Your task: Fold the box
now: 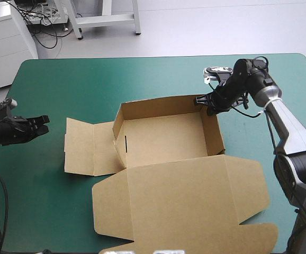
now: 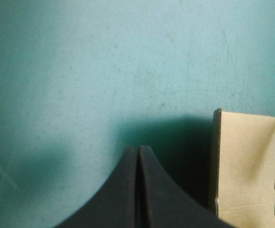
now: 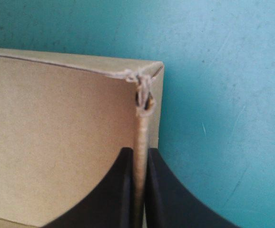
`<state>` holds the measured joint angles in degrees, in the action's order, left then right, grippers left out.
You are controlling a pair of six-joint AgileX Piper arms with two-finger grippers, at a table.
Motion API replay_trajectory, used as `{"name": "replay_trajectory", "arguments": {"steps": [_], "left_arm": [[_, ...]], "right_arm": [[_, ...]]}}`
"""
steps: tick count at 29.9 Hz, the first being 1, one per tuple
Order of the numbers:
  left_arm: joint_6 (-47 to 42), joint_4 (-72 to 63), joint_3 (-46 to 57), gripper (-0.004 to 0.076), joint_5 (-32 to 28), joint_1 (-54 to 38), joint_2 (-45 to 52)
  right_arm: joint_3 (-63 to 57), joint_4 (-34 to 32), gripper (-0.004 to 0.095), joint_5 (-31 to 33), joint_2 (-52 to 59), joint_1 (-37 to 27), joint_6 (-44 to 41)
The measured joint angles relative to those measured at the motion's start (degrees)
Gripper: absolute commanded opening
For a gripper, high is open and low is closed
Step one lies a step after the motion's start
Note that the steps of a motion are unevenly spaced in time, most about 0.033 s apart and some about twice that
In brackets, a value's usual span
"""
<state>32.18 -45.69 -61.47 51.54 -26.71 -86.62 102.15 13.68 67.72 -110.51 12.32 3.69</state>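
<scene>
The brown box [image 1: 163, 138] sits about the middle of the counter [image 1: 89, 79], which is spread with a teal-green cover. Nearest the robot is the lid [image 1: 185, 196], lying flat on the cover. Its near edge comes close to the counter's near edge, and a flap juts out at each side.

Just beyond the lid, joined to it along a fold, the rest of the box stands as an open tray. The left, far and right walls are raised and nothing lies inside. To the left of the tray a side panel [image 1: 81, 145] of the same board juts out, its outer part tilted up off the cover, attached at the foot of the left wall.

At about that depth, near the counter's left edge, the left jaws are closed on nothing. Their black fingers [image 2: 123, 194] meet in a single pointed arch over bare cover. They are near the side panel but apart from it. In the left wrist view one corner of that panel shows ahead of the fingers and off to one side.

Farthest off, at the tray's far right corner, the right jaws grip the box. In the right wrist view their fingers [image 3: 114, 199] stand all but together, with the thin edge of a wall between them. That edge runs up to the corner, where the board looks a little frayed. A broad brown face of the box lies on one side of the fingers and teal-green cover on the other.
</scene>
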Motion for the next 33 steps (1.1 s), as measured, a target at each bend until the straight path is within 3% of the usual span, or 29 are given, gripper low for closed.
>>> {"name": "replay_trajectory", "arguments": {"steps": [4,6,12,15,24,33], "left_arm": [[0.0,0.0,0.0,-0.0032,0.0,0.0,0.0],[0.0,0.0,0.0,-0.0032,0.0,0.0,0.0],[0.4,0.0,0.0,-0.0032,0.0,0.0,0.0],[0.4,0.0,0.0,-0.0032,0.0,0.0,0.0],[0.4,0.0,0.1,-0.0032,0.1,0.0,0.0],[0.4,0.2,0.1,-0.0032,0.2,0.0,0.0]], "right_arm": [[1.7,-0.5,0.0069,0.2,-2.0,0.0,0.0],[2.3,-0.5,0.017,0.2,-2.5,0.0,0.5],[2.8,-1.6,0.0609,-0.4,-2.9,0.0,2.4],[4.3,-2.1,0.0758,-0.4,-2.9,0.0,2.6],[15.2,-7.8,0.0784,3.0,-2.0,0.0,-0.8],[7.5,-8.0,0.0783,3.4,5.2,0.0,-2.4]]}}
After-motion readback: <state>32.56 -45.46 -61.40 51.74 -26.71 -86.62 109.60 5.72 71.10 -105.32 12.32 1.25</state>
